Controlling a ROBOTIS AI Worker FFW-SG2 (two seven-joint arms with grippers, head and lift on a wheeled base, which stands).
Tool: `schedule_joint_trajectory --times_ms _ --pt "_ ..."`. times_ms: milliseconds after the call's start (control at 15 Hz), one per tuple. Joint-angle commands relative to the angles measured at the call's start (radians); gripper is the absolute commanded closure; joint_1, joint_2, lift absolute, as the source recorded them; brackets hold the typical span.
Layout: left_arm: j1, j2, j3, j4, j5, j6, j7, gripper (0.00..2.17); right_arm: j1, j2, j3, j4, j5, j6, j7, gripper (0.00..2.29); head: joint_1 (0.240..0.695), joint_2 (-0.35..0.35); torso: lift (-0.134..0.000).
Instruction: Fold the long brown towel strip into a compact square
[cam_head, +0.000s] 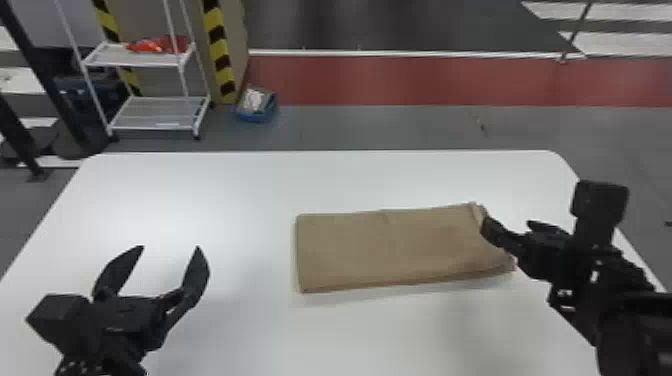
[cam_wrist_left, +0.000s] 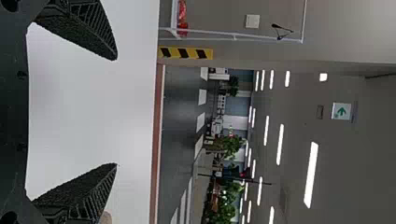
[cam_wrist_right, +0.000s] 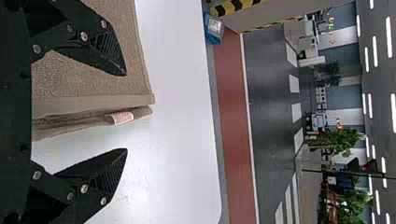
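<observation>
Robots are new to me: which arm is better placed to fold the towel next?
Probably the right: the right gripper is open at the towel's right end, that edge between its fingers; the left gripper hangs open left of it.

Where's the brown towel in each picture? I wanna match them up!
Head view: the towel lies on the white table, right of the middle.
Left wrist view: a tan bit, probably the towel, peeks past one finger of the left claw.
Right wrist view: its end shows between the right claw's open fingers.
Shared landmark: the red floor strip.
</observation>
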Motion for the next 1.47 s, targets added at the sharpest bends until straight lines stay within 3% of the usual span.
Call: schedule_joint_trajectory --times_ms 0,533,800,1067,1400 --pt "0.000 -0.003 0.000 0.002 0.000 0.000 0.000 0.06 -0.026 -0.020 -0.006 0.039 0.010 0.034 0.003 0.07 0.695 -0.030 -0.122" --pt "-0.008 0.000 -0.008 0.010 0.005 -0.003 0.000 0.06 -0.082 -0.025 0.034 0.205 0.066 0.022 0.058 0.22 0.695 -0.047 -0.122" --pt "-0.008 0.002 -0.008 0.011 0.005 -0.003 0.000 0.06 -0.075 -0.023 0.054 0.199 0.076 0.022 0.087 0.83 0.695 -0.025 -0.122" --pt "-0.008 0.003 -0.008 0.013 0.006 -0.003 0.000 0.06 -0.065 -0.023 0.060 0.188 0.083 0.034 0.087 1.67 0.695 -0.017 -0.122" --pt "-0.008 0.005 -0.008 0.010 0.006 -0.003 -0.001 0.06 -0.032 -0.016 0.028 -0.004 0.057 0.059 0.078 1.68 0.695 -0.020 -0.122"
